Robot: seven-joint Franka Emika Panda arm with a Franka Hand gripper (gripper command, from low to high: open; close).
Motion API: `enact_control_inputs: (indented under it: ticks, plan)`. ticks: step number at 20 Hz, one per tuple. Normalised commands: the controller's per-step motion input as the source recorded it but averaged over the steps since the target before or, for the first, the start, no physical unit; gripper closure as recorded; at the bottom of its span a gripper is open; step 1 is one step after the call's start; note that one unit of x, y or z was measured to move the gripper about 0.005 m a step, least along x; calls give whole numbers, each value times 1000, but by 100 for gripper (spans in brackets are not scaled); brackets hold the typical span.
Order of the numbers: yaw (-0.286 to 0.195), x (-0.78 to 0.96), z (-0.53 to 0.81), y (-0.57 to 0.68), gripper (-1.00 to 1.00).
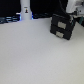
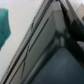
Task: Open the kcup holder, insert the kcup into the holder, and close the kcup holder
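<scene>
The kcup holder [image 1: 62, 26] is a black box at the back of the exterior view's right, showing two stacked drawer fronts with pale handles; both look pushed in. My gripper [image 1: 72, 17] comes down right by its upper far corner, and blur hides the fingers. The wrist view is filled by the holder's dark slanted surface [image 2: 50, 50] at very close range. A blurred teal-green patch [image 2: 4, 25] sits at that view's edge; I cannot tell if it is the kcup. No kcup shows in the exterior view.
A tall white bottle-like object [image 1: 25, 11] stands at the back of the exterior view's left, with dark items [image 1: 10, 19] beside it along the back edge. The pale table top [image 1: 35, 55] spreads in front of the holder.
</scene>
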Motion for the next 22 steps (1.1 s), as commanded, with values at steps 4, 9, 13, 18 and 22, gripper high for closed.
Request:
enact_control_inputs:
  ticks: [4, 9, 13, 18, 22]
  plan:
    - [3, -28, -7, -46, -100]
    - [57, -34, 120, 413, -100]
    - [93, -1, 199, 584, -100]
    - [73, -19, 58, 436, -100]
    - [12, -16, -4, -26, -100]
